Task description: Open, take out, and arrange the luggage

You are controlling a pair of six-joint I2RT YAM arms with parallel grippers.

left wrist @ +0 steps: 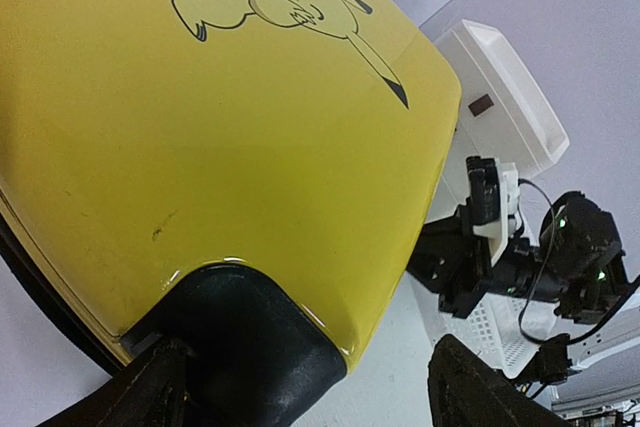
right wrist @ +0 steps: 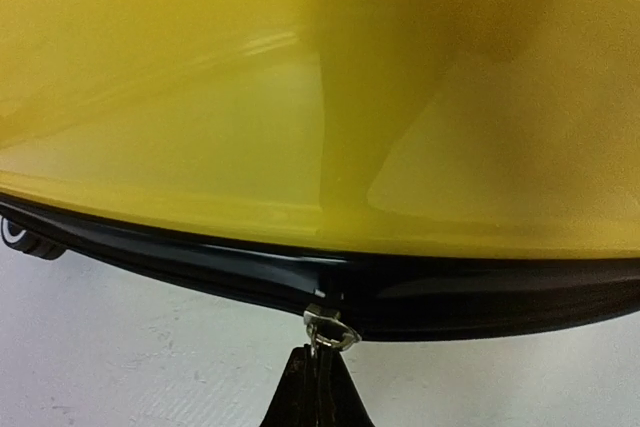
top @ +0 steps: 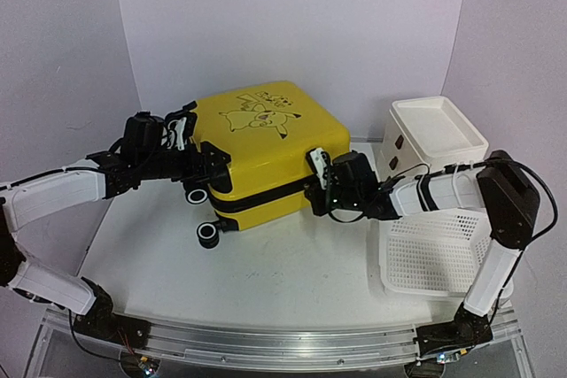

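The luggage [top: 266, 143] is a bright-yellow hard-shell suitcase lying flat at mid-table, cartoon lid up, with its black zipper band [right wrist: 200, 267] closed. My left gripper [top: 209, 165] is open at its left corner. In the left wrist view the yellow lid [left wrist: 250, 127] fills the frame, and the black corner housing [left wrist: 250, 347] sits between the spread fingers [left wrist: 480, 387] of the left gripper [left wrist: 315, 397]. My right gripper [top: 314, 194] is at the suitcase's right front edge. In the right wrist view the right gripper [right wrist: 318, 372] is shut on the metal zipper pull [right wrist: 330, 332].
A white three-drawer cabinet [top: 434, 135] stands at the back right, close to the suitcase. A white perforated basket [top: 434, 250] lies in front of it under the right arm. Two black wheels [top: 208, 235] stick out at the suitcase's front left. Walls enclose the back and sides.
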